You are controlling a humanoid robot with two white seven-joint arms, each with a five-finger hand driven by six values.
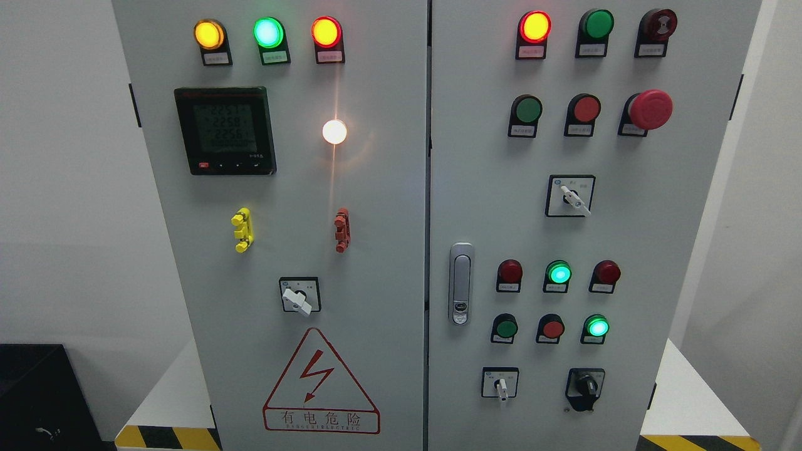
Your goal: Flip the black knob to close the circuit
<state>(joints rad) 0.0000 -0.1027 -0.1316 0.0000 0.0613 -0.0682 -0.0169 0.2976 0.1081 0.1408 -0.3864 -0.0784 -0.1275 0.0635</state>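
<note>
The black knob (pixel 586 383) sits at the lower right of the frame, on the right door of the cabinet (pixel 388 250), just right of a white selector switch (pixel 500 385); no hand is visible, so its state I cannot tell; the knob looks small, rigid and smooth; pinching its raised ridge from both sides seems best.

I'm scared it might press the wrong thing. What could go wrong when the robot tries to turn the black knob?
1. The black knob sits low on the right door, near a white-handled switch. A robot hand could turn that one by mistake.
2. Green and red buttons sit just above the knob, so a reaching hand might bump one.
3. No robot hand is in view yet, so its aim cannot be checked.
</note>
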